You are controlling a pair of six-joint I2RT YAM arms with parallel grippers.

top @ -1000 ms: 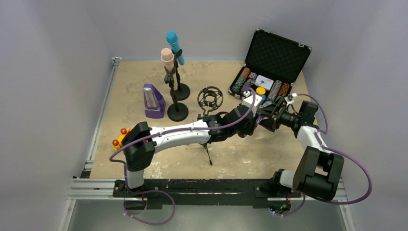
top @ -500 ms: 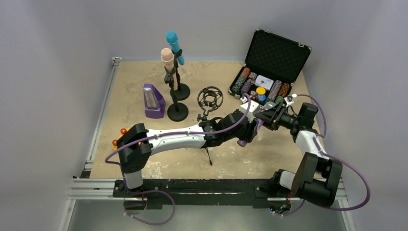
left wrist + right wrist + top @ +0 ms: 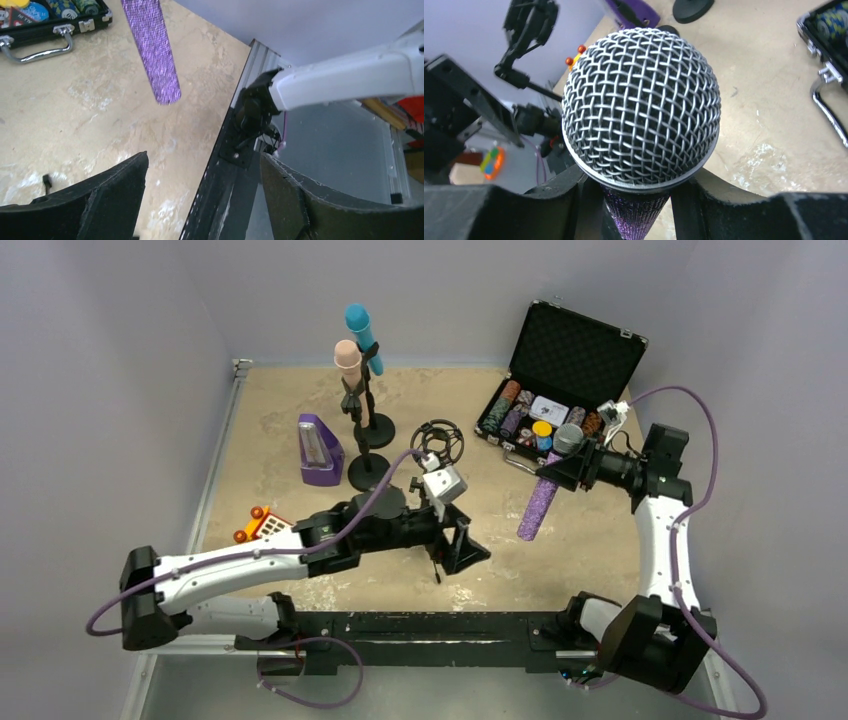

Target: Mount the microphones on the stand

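The glittery purple microphone (image 3: 540, 502) hangs head-up above the table, and my right gripper (image 3: 563, 466) is shut on its neck just under the grey mesh head (image 3: 641, 107). The purple body (image 3: 152, 50) shows at the top of the left wrist view. My left gripper (image 3: 468, 546) is open and holds nothing, raised above the table's front half, well left of that microphone. Its fingers (image 3: 107, 200) are wide apart. The turquoise microphone (image 3: 358, 326) and the peach microphone (image 3: 347, 358) sit in black stands at the back. A third stand with a ring mount (image 3: 437, 445) stands near the middle.
A purple metronome (image 3: 320, 450) stands left of the stands. An open black case of poker chips (image 3: 560, 370) lies at the back right, its handle (image 3: 37, 50) facing the table. An orange and yellow toy (image 3: 258, 526) lies at the left edge. A metal rail (image 3: 400, 625) runs along the front.
My left gripper opened, let go of the purple microphone and drew back left towards the front. My right gripper shut on the microphone and lifted it up.
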